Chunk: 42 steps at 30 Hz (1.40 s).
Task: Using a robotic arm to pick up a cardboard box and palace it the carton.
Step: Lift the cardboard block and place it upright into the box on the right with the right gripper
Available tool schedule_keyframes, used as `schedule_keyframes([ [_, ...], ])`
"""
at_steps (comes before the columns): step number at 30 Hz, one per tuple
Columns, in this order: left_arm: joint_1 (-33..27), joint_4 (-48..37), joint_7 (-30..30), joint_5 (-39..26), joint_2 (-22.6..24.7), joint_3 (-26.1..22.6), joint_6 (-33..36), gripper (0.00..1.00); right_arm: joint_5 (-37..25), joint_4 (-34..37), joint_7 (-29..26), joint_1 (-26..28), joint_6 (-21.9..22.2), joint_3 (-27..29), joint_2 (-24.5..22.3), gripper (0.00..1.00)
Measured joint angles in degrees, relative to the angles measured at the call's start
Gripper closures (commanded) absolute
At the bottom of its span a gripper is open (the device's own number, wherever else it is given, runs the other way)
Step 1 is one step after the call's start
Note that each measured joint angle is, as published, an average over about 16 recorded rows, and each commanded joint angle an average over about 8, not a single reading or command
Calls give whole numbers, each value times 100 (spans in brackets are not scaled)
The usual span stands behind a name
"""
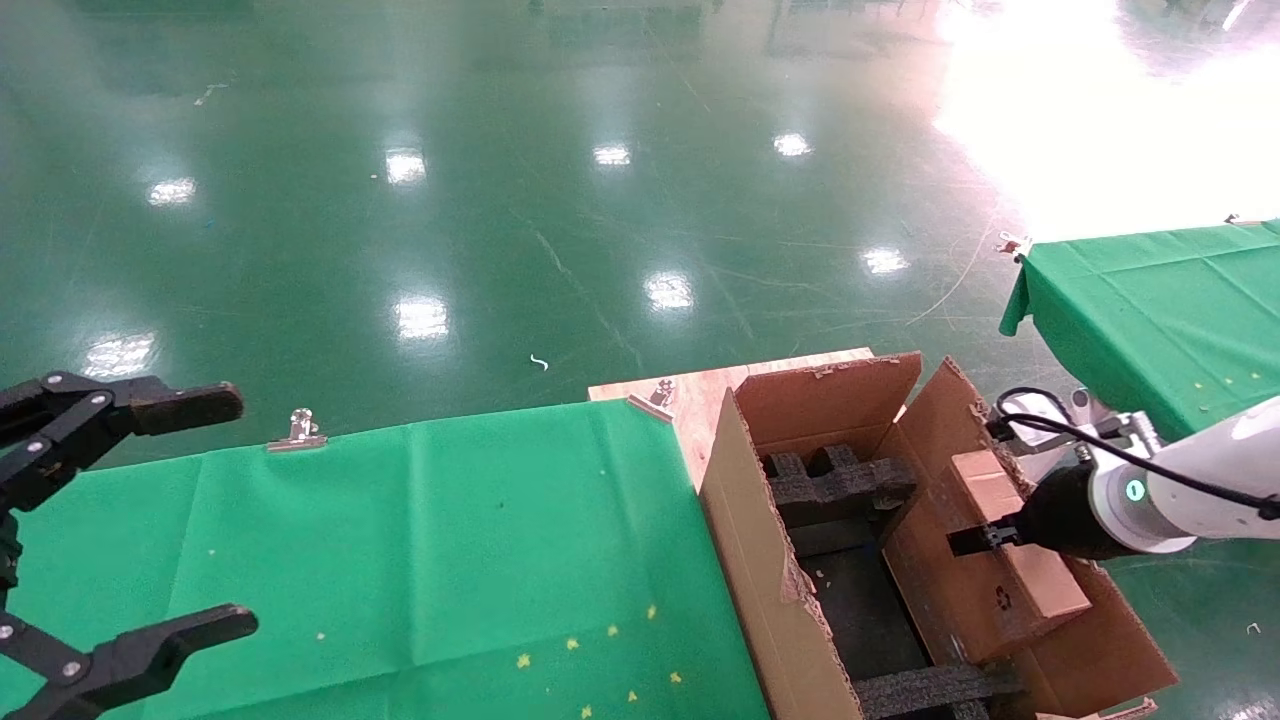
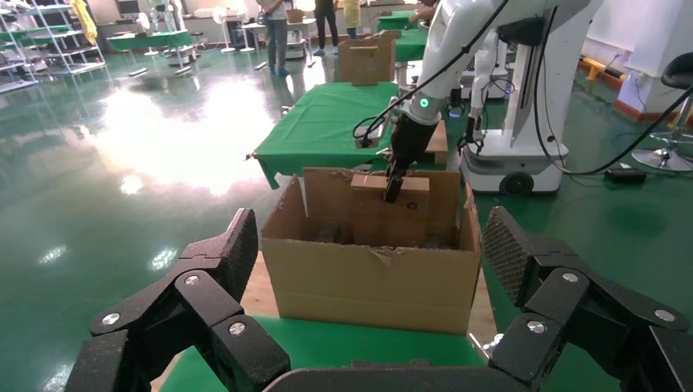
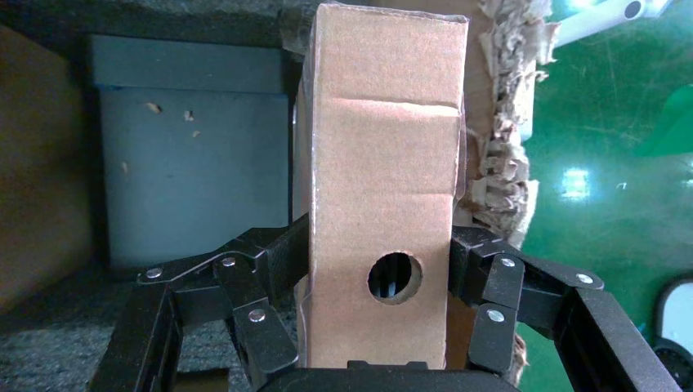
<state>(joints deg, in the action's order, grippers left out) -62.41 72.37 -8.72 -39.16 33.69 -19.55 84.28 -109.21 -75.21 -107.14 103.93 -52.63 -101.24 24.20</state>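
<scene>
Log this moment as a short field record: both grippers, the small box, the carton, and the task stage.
right gripper: shut on the cardboard box, held over the carton's right side
left gripper: open, idle above the green-covered table
cardboard box: small, sealed, clamped between the fingers, not yet released
carton: large, open, torn flaps, at the table's right end
foam inserts: black, inside the carton
stage: box at the carton, placement not finished

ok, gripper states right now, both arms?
Left gripper: open, empty, over the green table.
Right gripper: shut on the small plain brown cardboard box, over the large brown carton.
</scene>
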Motion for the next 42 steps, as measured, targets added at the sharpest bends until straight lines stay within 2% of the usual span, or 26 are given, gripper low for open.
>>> schedule_keyframes([
  [14, 0, 0, 1, 1, 0, -1, 0, 0, 101, 454, 10, -329, 133, -112, 364, 100],
  [34, 0, 0, 1, 2, -1, -3, -1, 0, 653, 1633, 744, -787, 378, -160, 1018, 99],
  [35, 0, 0, 1, 2, -1, -3, -1, 0, 681, 1679, 781, -800, 382, -158, 1041, 93],
  [42, 0, -1, 2, 3, -2, -3, -2, 0, 823, 1883, 947, -856, 390, -145, 1141, 7],
])
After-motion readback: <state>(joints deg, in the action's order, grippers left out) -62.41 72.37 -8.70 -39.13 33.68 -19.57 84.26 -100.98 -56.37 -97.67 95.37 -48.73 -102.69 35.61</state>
